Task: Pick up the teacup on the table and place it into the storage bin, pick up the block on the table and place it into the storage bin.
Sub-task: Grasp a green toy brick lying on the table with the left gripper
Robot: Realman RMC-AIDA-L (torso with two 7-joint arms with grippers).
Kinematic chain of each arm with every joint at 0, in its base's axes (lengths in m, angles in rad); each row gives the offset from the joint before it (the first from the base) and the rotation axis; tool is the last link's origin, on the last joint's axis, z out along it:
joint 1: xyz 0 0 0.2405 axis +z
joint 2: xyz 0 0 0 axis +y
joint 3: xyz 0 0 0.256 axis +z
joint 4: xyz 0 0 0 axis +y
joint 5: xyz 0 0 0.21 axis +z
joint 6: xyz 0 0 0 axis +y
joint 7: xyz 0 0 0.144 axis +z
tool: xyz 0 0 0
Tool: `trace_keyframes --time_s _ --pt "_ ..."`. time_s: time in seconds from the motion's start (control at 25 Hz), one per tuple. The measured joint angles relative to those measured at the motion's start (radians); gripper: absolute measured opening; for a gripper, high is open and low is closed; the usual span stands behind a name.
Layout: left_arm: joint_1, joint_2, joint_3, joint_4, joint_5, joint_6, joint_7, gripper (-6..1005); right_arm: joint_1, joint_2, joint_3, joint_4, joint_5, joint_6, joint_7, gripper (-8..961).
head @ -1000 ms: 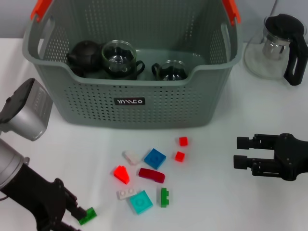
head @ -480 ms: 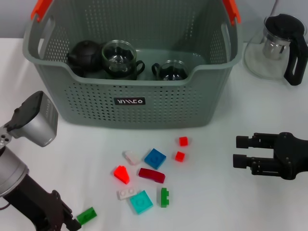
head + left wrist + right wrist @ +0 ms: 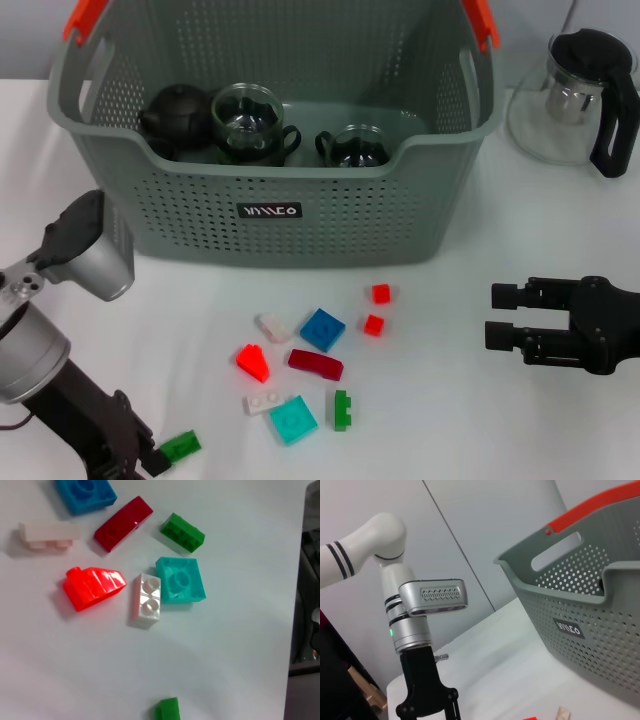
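The storage bin [image 3: 270,215] stands at the back of the table, holding a black teapot [image 3: 172,115] and two glass teacups [image 3: 250,120] [image 3: 355,146]. No teacup shows on the table itself. Several small blocks lie in front of the bin. A green block [image 3: 182,446] [image 3: 167,710] lies apart at the front left. My left gripper [image 3: 150,462] is low beside that block, just to its left, and looks open in the right wrist view [image 3: 427,705]. My right gripper [image 3: 495,316] hovers open at the right with nothing in it.
A glass pitcher with a black lid and handle [image 3: 578,95] stands at the back right. The loose cluster holds a blue block [image 3: 322,329], a dark red block [image 3: 315,364], a teal block [image 3: 292,419] and a red wedge [image 3: 252,361]. Bare table lies between the cluster and the right gripper.
My left arm's silver wrist has swung to the right and the gripper has drawn back slightly left of the green block. The block and the right arm have not moved.
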Motion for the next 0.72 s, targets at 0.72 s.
trace_keyframes --time_s 0.72 --pt "-0.030 -0.020 -0.032 0.018 -0.028 -0.149 -0.021 503 -0.007 0.000 0.000 0.000 -0.002 0.000 0.000 699"
